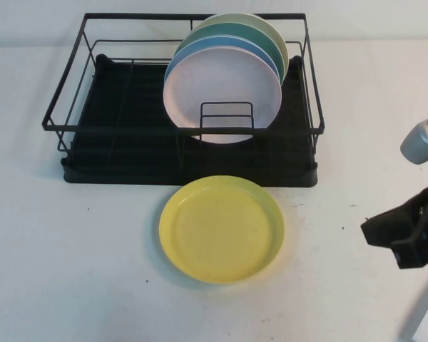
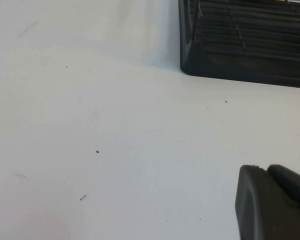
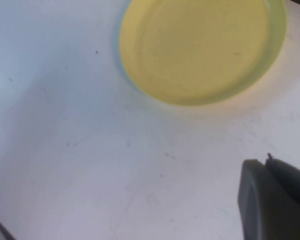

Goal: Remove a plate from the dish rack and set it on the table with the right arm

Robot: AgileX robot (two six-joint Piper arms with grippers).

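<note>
The yellow plate lies flat on the white table, just in front of the black wire dish rack. It also shows in the right wrist view. My right gripper hangs at the right edge of the table, well to the right of the plate, apart from it; its fingers are pressed together on nothing. My left gripper is shut and empty over bare table near the rack's corner; it is out of the high view.
A pale pink plate stands on edge in the rack's right half, with a blue plate and greenish plates behind it. The rack's left half holds nothing. The right arm's silver segment is at the right edge.
</note>
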